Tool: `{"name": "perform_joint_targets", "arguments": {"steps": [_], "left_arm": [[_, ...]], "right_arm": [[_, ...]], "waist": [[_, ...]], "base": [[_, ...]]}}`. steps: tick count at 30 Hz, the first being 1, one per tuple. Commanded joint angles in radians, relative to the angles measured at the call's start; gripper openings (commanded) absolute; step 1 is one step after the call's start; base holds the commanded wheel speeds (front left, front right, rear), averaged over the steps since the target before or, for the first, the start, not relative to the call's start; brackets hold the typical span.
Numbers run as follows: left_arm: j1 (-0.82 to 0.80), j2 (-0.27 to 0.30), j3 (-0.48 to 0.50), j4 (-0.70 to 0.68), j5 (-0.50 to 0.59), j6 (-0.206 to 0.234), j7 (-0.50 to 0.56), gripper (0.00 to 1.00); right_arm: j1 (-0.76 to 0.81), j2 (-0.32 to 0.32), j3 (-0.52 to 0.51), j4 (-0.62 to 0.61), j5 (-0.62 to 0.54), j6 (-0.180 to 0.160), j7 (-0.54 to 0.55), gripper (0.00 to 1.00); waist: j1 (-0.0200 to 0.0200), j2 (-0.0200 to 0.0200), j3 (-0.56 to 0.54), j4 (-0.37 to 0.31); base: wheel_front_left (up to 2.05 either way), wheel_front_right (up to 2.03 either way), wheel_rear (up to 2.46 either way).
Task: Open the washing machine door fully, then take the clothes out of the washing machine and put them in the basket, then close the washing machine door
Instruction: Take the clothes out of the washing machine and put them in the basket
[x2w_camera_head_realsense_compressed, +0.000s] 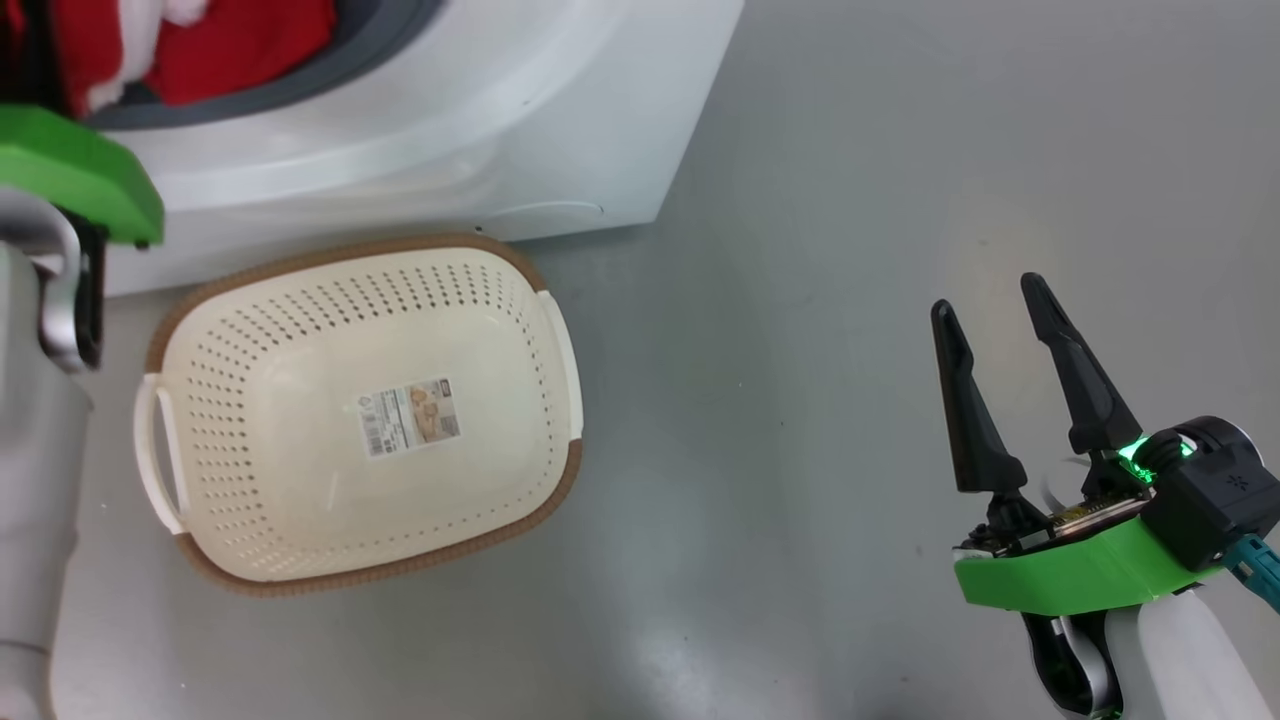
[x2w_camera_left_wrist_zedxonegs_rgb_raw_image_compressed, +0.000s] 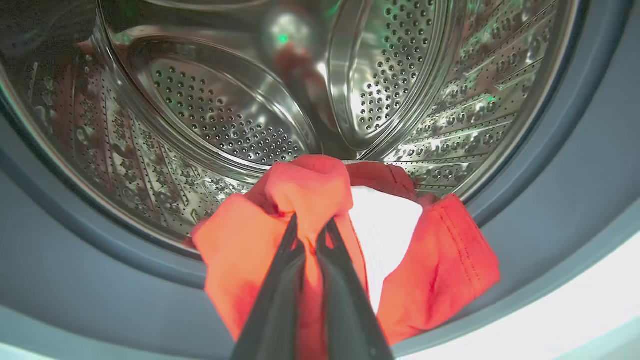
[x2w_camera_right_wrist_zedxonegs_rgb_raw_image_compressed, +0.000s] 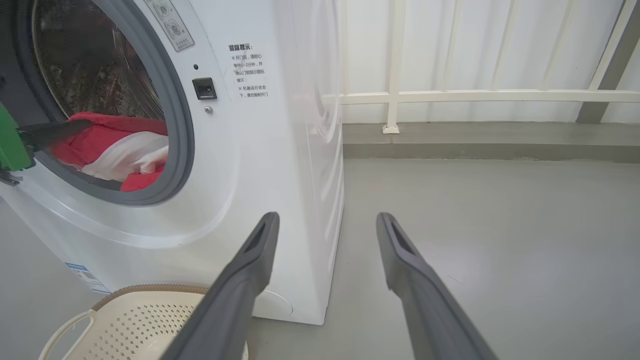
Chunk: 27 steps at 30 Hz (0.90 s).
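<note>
The left end effector (x2w_camera_left_wrist_zedxonegs_rgb_raw_image_compressed: 311, 226) is seen reaching into the mouth of the washing machine (x2w_camera_right_wrist_zedxonegs_rgb_raw_image_compressed: 260, 165). Its two dark fingers are brought almost together and pinched on a fold of the red clothes (x2w_camera_left_wrist_zedxonegs_rgb_raw_image_compressed: 307, 187). The gripped red fabric is bunched just above the fingertips, and a white fabric piece (x2w_camera_left_wrist_zedxonegs_rgb_raw_image_compressed: 385, 225) is tucked among the red folds right beside the grip. The clothes are found at the lower lip of the opening, draped partly over the grey gasket (x2w_camera_left_wrist_zedxonegs_rgb_raw_image_compressed: 75, 250), with the perforated steel drum (x2w_camera_left_wrist_zedxonegs_rgb_raw_image_compressed: 225, 115) behind them. In the head view the green housing (x2w_camera_head_realsense_compressed: 75, 175) of the left arm is seen at the edge of that opening. The basket (x2w_camera_head_realsense_compressed: 250, 420) is set upright on the grey floor (x2w_camera_head_realsense_compressed: 800, 300) just in front of the machine's base, and a sticker (x2w_camera_head_realsense_compressed: 410, 417) is seen on its bottom. The right end effector (x2w_camera_head_realsense_compressed: 985, 297) is held above bare floor, well apart from the basket on the robot's left. Its fingers are spread wide and nothing is held between them. In the right wrist view a small blue label (x2w_camera_right_wrist_zedxonegs_rgb_raw_image_compressed: 82, 272) is seen low on the machine's front, near the basket's brown rim. A white railing (x2w_camera_right_wrist_zedxonegs_rgb_raw_image_compressed: 450, 95) is seen beyond the machine.
</note>
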Motion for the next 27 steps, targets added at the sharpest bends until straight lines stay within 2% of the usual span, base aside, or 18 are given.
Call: {"name": "perform_joint_targets", "arguments": {"steps": [1,8,18,27], "left_arm": [[0.026,0.043,0.025,-0.045,-0.011,-0.005,-0.011,0.00],[0.148,0.040,0.037,-0.146,-0.047,0.006,0.014,0.00],[0.318,0.039,0.044,-0.358,-0.074,0.045,0.037,0.00],[0.494,0.047,0.046,-0.638,-0.088,0.110,0.111,0.00]], "right_arm": [[0.015,-0.010,0.017,-0.018,-0.003,0.006,-0.006,1.00],[0.034,-0.010,0.012,-0.010,-0.010,0.006,-0.006,1.00],[0.059,-0.010,0.000,-0.006,-0.020,0.006,-0.006,1.00],[0.087,-0.010,-0.017,-0.006,-0.020,0.006,-0.006,1.00]], "waist": [[0.0000,0.0000,-0.025,0.012],[0.0000,0.0000,-0.081,0.026],[0.0000,0.0000,-0.151,0.039],[0.0000,0.0000,-0.224,0.062]], "base": [[0.00,0.00,0.00],[0.00,0.00,0.00],[0.00,0.00,0.00],[0.00,0.00,0.00]]}}
